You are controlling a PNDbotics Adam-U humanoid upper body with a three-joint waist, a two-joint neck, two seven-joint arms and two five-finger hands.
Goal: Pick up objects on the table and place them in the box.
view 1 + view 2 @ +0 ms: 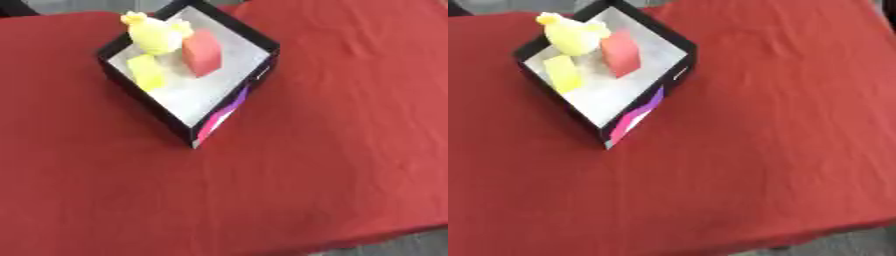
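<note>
Box, black-walled cardboard with a pale floor (262,42), holds a yellow plush duck (156,34), a red block (202,52) and a yellow block (147,72). Neither hand shows, so finger state and fingers-relative positions cannot be told. Risk: the duck, perched at the rim, may topple out onto the red tablecloth (332,150).

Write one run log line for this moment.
box: holds yellow toy, yellow block, red block | red cloth: no loose objects seen | hands: not visible

Two head-camera eyes looking steeply down from the near side, close over a red-clothed table (332,150), both sharing the black box (175,125) at upper left of centre, right eye view showing it slightly further left, table lying askew
</note>
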